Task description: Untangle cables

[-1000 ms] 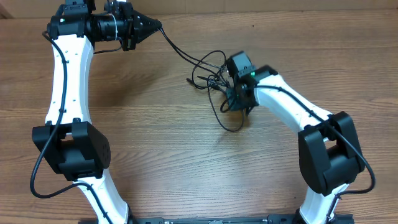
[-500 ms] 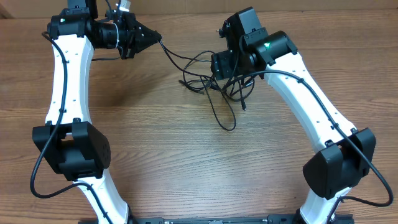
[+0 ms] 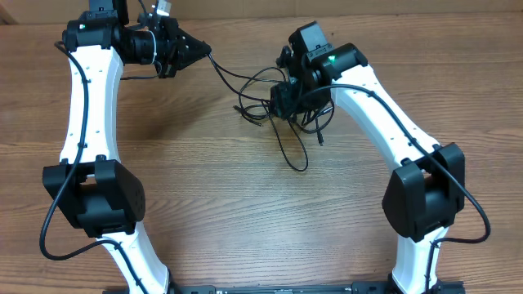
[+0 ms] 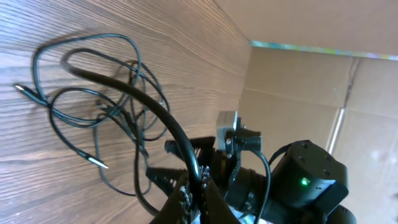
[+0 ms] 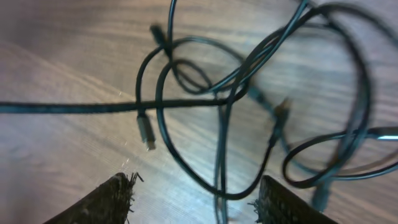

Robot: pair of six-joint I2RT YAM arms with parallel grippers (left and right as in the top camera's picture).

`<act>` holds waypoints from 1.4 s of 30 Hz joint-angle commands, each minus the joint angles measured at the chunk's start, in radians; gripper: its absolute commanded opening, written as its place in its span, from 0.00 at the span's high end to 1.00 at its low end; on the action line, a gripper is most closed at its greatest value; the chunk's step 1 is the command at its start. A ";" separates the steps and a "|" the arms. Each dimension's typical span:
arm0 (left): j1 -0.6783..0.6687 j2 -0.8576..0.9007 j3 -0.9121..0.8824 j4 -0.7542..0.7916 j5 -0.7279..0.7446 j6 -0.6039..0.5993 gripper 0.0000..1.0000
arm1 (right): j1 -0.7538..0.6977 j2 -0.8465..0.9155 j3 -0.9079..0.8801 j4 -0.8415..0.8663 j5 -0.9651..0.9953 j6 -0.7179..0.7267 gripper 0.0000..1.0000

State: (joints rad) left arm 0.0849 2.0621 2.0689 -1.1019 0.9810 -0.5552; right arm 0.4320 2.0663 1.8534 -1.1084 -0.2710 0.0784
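Both outstretched: left hand (image 3: 206, 51) pinches cables (image 5: 93, 107), right hand (image 5: 196, 182) hovers spread above.

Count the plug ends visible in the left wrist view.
2: left plug end at far left; lower plug end below the loops; others may be hidden among the cables.

The cables (image 3: 261, 102) lie tangled on the table (image 3: 245, 212), upper centre of the overhead view. From the left gripper (image 3: 206, 51), upper left, two strands run right into the tangle. The right gripper (image 3: 282, 104) is over the tangle's right side; one loop trails below it.
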 commanded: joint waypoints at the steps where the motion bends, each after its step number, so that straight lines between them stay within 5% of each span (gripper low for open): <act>1: 0.002 -0.012 0.012 -0.006 -0.057 -0.006 0.96 | 0.000 0.013 -0.001 -0.005 -0.102 -0.001 0.36; 12: 0.095 -0.012 0.012 0.003 0.059 -0.080 0.96 | 0.002 0.013 -0.069 0.031 -0.278 -0.001 0.36; 25: 0.119 -0.012 0.012 -0.004 0.060 -0.005 0.96 | 0.003 0.014 -0.185 0.103 -0.182 -0.001 0.35; 28: 0.117 -0.012 0.012 -0.033 0.056 0.056 0.96 | 0.000 0.012 -0.176 0.111 -0.178 0.001 0.51; 42: 0.082 -0.012 0.012 -0.284 -0.564 0.106 0.96 | -0.001 -0.053 -0.030 0.182 -0.160 -0.001 0.78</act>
State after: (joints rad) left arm 0.1883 2.0621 2.0689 -1.3735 0.5934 -0.4679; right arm 0.4324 2.0514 1.8011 -0.9421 -0.4412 0.0788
